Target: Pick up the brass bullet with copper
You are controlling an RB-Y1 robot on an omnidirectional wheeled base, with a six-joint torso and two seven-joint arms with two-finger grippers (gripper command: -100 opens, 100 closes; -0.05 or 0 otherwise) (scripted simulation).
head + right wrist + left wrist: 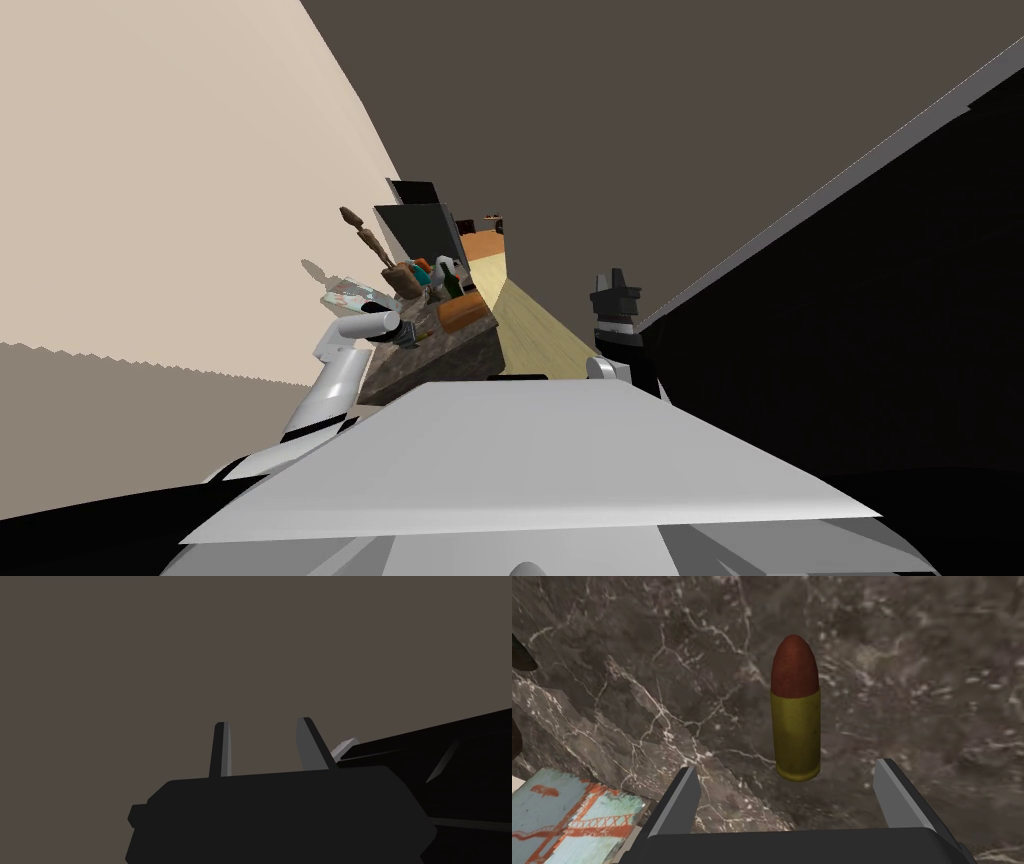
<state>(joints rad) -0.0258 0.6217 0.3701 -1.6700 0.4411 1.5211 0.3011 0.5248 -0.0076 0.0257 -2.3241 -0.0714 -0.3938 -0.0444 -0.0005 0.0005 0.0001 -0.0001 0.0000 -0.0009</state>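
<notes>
The left claw (787, 764) was wide open by the bullet (795, 721) on the tabletop (912, 676); the right claw (263, 721) was narrow, holding nothing.

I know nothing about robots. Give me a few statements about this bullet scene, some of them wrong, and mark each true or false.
1. The bullet has a reddish tip and a yellow case. True.
2. The left gripper is shut on the bullet. False: its fingers stand open on either side of the bullet's base, not touching it.
3. The bullet rests on a dark marbled top. True.
4. The bullet lies on a card with an orange bridge. False: the card lies off to one side, apart from the bullet.
5. The right gripper is reaching for the bullet too. False: it is held up away from the marbled top.
</notes>
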